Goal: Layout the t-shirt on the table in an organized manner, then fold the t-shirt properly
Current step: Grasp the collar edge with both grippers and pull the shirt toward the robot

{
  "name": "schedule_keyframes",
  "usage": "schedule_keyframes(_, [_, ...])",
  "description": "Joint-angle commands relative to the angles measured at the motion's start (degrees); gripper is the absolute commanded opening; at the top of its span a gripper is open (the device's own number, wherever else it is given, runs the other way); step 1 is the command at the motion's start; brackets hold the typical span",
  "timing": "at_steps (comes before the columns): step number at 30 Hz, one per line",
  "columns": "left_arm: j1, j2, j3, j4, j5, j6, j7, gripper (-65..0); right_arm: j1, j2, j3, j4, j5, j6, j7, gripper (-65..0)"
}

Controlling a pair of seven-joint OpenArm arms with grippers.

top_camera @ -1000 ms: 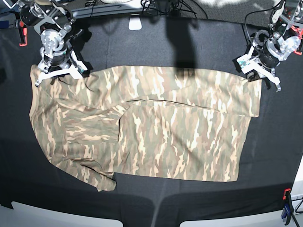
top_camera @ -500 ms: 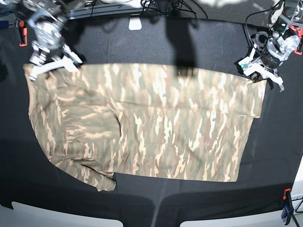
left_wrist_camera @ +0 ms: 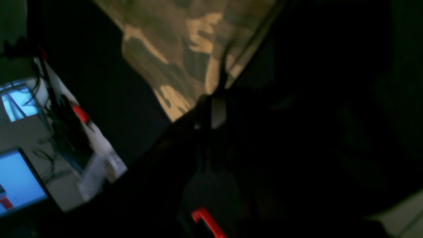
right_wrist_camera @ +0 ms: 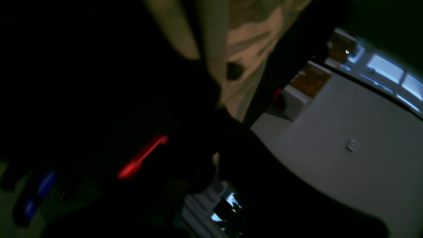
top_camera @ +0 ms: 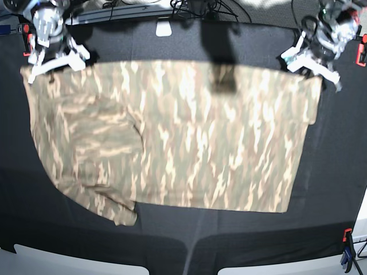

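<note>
Clamps, red [top_camera: 27, 43] and blue [top_camera: 346, 259], edge our black-cloth table [top_camera: 172, 240]; both grippers, left [top_camera: 312, 62] and right [top_camera: 53, 60], pinch the camouflage fabric t-shirt [top_camera: 189, 137]; we read no writing.

Overhead view bright but soft; both wrist views dim and blurred.
Base: t-shirt [top_camera: 172, 132] evenly lit and motion-smeared, dark shadow bands crossing its top edge, black counter [top_camera: 172, 240] matte without glare, edges bowed by the lens. Wrist views: nearly black foregrounds, out-of-focus fabric, bright windows [right_wrist_camera: 390, 71] and screens [left_wrist_camera: 16, 178] beyond.
</note>
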Motion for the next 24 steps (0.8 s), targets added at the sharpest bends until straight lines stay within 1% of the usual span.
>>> schedule_keyframes(1, [1.1,-1.3,-0.6,0.9,0.9,1.6,2.2,-65.0,-0.5,1.7,0.5,0.7,-1.4,-0.8,-2.1,-65.0])
schedule_keyframes(2, [1.9,-1.5,-0.6,0.9,1.4,2.2,2.4,-65.0,-1.3,2.0,0.5,0.7,-1.7,-0.8,-2.2,-65.0])
schedule_keyframes(7, [6.9,-1.5,-0.6,1.1,7.0,2.5,2.5,-65.0,-3.9,2.5,0.5,0.7,-4.3,-1.4,-3.6,-65.0])
schedule_keyframes(11, [10.7,-1.5,-0.6,2.4,9.2,6.3,2.5,-65.0,-6.2,2.6,0.5,0.7,-4.4,-1.7,-3.7,-65.0])
schedule_keyframes(13, [11.9,-1.5,-0.6,3.5,10.6,7.4,2.6,-65.0,-7.4,2.5,0.5,0.7,-4.4,-1.7,-3.7,-65.0])
schedule_keyframes(17, [13.3,-1.5,-0.6,5.9,10.9,7.5,4.5,-65.0,-10.2,2.5,0.5,0.7,-6.0,-2.1,-3.9,-65.0])
schedule_keyframes(20, [13.7,-1.5,-0.6,7.1,10.7,7.5,4.7,-65.0,-12.0,2.5,0.5,0.7,-7.3,-2.7,-4.0,-65.0])
schedule_keyframes(24, [14.0,-1.5,-0.6,8.2,10.7,7.5,4.6,-65.0,-12.5,2.5,0.5,0.7,-7.6,-3.0,-4.1,-65.0])
